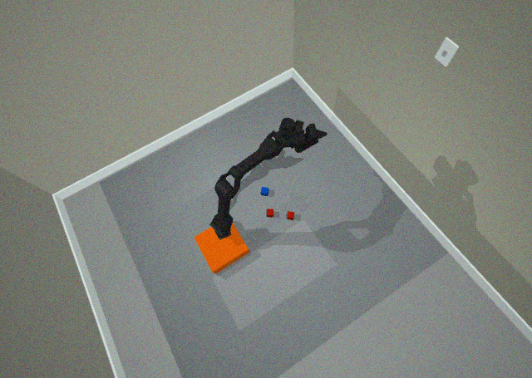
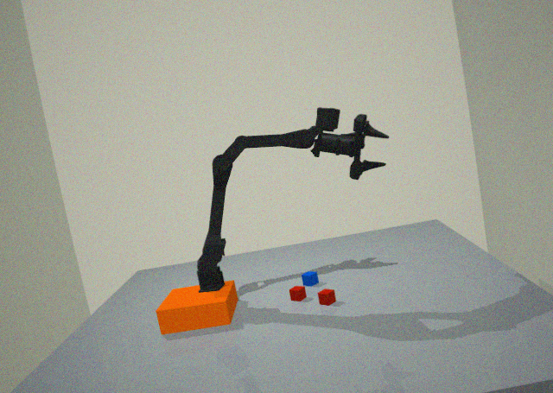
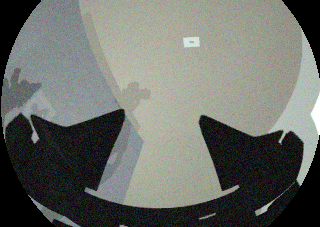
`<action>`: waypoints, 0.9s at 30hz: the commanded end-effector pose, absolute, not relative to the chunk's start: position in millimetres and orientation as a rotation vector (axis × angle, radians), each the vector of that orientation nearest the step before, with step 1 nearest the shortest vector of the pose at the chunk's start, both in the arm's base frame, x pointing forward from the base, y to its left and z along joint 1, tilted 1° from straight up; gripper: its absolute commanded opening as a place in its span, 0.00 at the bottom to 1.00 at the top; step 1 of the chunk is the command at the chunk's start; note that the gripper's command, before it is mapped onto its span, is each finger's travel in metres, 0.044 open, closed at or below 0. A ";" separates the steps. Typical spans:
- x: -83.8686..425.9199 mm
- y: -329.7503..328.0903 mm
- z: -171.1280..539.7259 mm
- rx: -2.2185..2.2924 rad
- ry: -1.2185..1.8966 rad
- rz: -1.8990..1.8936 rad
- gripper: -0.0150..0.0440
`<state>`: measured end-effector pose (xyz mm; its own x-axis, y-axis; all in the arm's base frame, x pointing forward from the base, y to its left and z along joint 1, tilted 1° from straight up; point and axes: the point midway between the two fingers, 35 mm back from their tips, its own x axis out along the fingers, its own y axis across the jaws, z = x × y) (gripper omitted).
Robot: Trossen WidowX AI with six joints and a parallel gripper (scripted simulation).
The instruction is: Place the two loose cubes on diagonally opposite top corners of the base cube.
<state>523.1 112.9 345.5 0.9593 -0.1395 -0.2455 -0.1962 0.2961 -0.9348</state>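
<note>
A blue cube (image 1: 264,191) (image 2: 309,278) stands on the table, apart from the two red ones. One red cube (image 1: 269,213) (image 2: 297,293) stands near it. The other red cube (image 1: 290,215) (image 2: 327,296) stands a short way to the right of the first, with a gap between them. All three sit flat on the table. Which one is the fixed base cube is not marked. My gripper (image 2: 386,150) (image 3: 163,117) is open and empty. It is high above the table, pointing sideways and beyond the cubes. The wrist view shows no cube.
The arm stands on an orange block (image 1: 223,253) (image 2: 196,320), to the left of the cubes. Walls with a pale skirting rise around the grey surface in the top view. A white plate (image 1: 446,51) (image 3: 191,42) is on one wall. Arm shadows cross the surface.
</note>
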 end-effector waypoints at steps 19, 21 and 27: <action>451.1 -6.6 170.7 -0.312 1.038 -0.004 0.70; 434.4 -17.1 155.8 -0.182 1.123 -0.053 0.70; 378.0 -41.1 120.9 0.219 1.363 -0.256 0.70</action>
